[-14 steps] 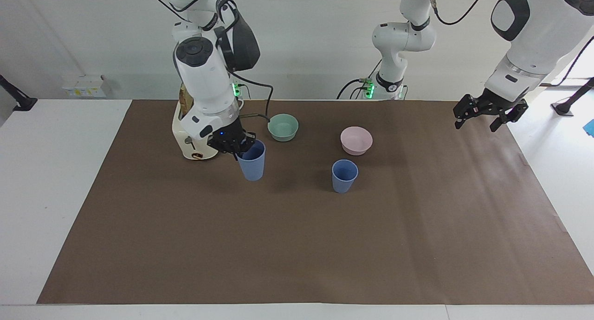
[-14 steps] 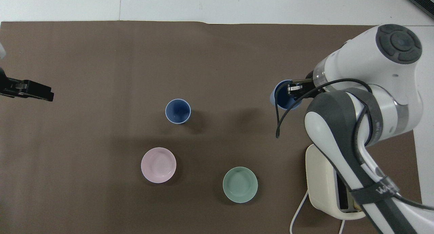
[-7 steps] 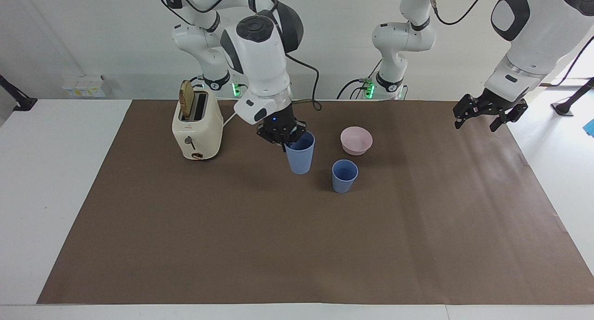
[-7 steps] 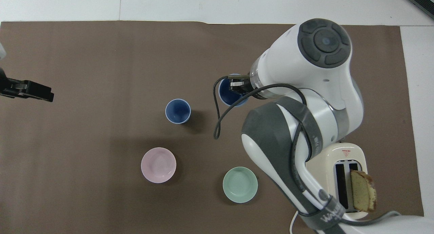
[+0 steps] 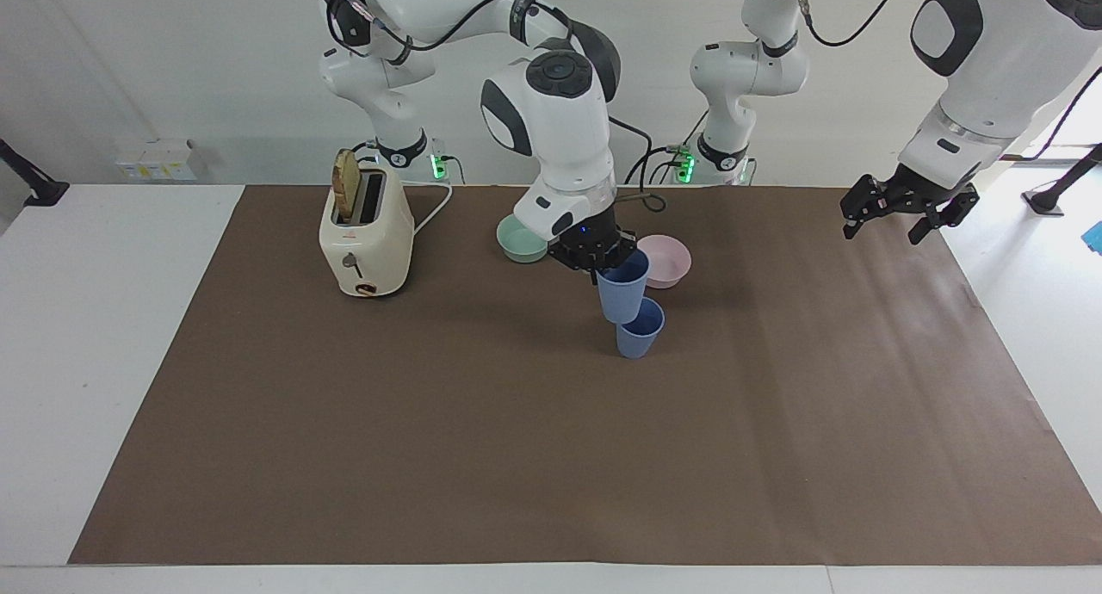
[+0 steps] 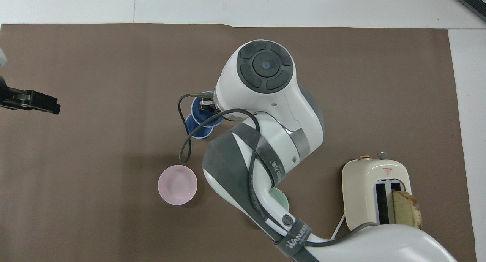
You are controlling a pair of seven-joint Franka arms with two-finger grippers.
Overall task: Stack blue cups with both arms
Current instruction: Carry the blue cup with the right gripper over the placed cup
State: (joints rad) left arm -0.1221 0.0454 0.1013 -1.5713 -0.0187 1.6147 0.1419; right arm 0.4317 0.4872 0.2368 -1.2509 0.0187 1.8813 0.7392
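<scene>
My right gripper (image 5: 596,265) is shut on the rim of one blue cup (image 5: 623,289), which hangs slightly tilted in the air. Its bottom is just above the rim of the second blue cup (image 5: 640,331), a little toward the right arm's end. That second cup stands upright on the brown mat. In the overhead view the held cup (image 6: 200,106) overlaps the standing cup (image 6: 196,128), and the right gripper (image 6: 207,103) is mostly hidden under the arm's wrist. My left gripper (image 5: 885,226) hangs open and empty over the mat's edge at the left arm's end (image 6: 53,105), waiting.
A pink bowl (image 5: 671,262) sits just nearer to the robots than the cups, and a mint-green bowl (image 5: 519,239) is beside it, half hidden by the right arm. A cream toaster (image 5: 366,232) with a bread slice (image 5: 346,185) stands toward the right arm's end.
The right arm has carried the held cup from beside the toaster across the mat to over the standing cup. The left arm has not moved.
</scene>
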